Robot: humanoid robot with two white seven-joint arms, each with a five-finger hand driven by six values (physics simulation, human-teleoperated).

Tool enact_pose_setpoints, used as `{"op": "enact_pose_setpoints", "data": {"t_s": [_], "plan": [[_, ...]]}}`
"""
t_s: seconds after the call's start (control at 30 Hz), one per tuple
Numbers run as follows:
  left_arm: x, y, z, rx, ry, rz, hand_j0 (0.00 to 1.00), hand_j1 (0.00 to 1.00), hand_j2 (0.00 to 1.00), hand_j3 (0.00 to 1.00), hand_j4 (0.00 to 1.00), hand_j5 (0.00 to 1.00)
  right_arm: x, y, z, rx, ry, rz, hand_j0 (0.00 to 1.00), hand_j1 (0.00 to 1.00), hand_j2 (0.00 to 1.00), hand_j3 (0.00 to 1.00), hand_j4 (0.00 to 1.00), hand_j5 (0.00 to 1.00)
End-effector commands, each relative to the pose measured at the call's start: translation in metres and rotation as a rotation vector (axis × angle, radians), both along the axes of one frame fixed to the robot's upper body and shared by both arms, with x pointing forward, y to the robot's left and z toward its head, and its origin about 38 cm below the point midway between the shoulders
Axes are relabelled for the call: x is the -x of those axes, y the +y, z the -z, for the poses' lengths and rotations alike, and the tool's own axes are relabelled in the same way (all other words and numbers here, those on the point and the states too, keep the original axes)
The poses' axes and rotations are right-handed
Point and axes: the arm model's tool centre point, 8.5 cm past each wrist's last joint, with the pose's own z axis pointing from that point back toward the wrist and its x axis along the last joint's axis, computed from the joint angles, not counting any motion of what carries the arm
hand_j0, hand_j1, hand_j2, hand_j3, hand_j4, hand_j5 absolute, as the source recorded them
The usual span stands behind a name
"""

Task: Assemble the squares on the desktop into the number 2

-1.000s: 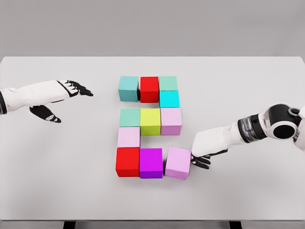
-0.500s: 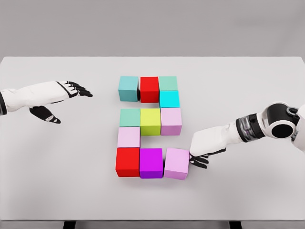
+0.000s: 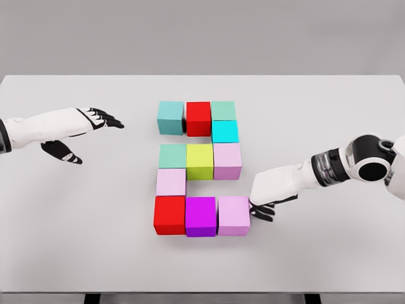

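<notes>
The pink cube (image 3: 234,215) sits last in the bottom row, touching the purple cube (image 3: 200,216); the 2 looks complete in the counter (image 3: 76,240) middle. The right robot hand (image 3: 266,201) rests against it, fingers relaxed. The left robot hand (image 3: 85,130) hovers open near the left edge.

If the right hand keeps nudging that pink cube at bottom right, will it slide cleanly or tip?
The pink cube will probably slide, not tip: it is squat and sits flat on the table. It looks rigid. The right hand presses its side, and the purple cube adjoining it would likely stop it.
</notes>
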Motion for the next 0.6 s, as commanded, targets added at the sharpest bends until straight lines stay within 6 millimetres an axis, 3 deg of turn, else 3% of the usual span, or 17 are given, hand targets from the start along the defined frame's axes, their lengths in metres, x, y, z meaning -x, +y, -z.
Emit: {"op": "enact_pose_setpoints", "data": {"t_s": [0.0, 0.17, 0.23, 0.3, 0.37, 0.4, 0.57], "plan": [[0.000, 0.000, -0.001, 0.006, 0.001, -0.003, 1.00, 1.00, 1.00, 1.00, 1.00, 1.00, -0.008, -0.010, 0.003, 0.014, 0.002, 0.041, 0.11, 0.11, 0.11, 0.11, 0.11, 0.11], [0.000, -0.001, 0.000, 0.012, 0.002, -0.002, 1.00, 1.00, 1.00, 1.00, 1.00, 1.00, -0.040, -0.045, -0.016, 0.008, -0.059, 0.180, 0.11, 0.11, 0.11, 0.11, 0.11, 0.11], [0.000, 0.000, -0.001, 0.012, 0.002, -0.003, 1.00, 1.00, 1.00, 1.00, 1.00, 1.00, -0.051, -0.066, -0.045, -0.017, -0.127, 0.241, 0.14, 0.14, 0.14, 0.14, 0.14, 0.14], [0.000, 0.000, -0.001, 0.012, 0.003, -0.004, 1.00, 1.00, 1.00, 1.00, 1.00, 1.00, -0.059, -0.086, -0.075, -0.048, -0.198, 0.297, 0.33, 0.33, 0.33, 0.33, 0.33, 0.33], [-0.001, 0.002, 0.000, 0.011, 0.005, -0.010, 1.00, 1.00, 1.00, 1.00, 1.00, 1.00, -0.062, -0.101, -0.092, -0.066, -0.238, 0.337, 0.70, 0.70, 0.70, 0.70, 0.70, 0.70], [-0.001, 0.002, 0.001, 0.012, 0.007, -0.012, 1.00, 1.00, 1.00, 1.00, 1.00, 1.00, -0.062, -0.106, -0.095, -0.066, -0.244, 0.348, 1.00, 1.00, 1.00, 1.00, 1.00, 1.00], [-0.002, 0.006, 0.004, 0.007, 0.014, -0.025, 1.00, 1.00, 1.00, 1.00, 1.00, 1.00, -0.067, -0.119, -0.085, -0.052, -0.221, 0.399, 1.00, 1.00, 1.00, 1.00, 1.00, 1.00]]}}
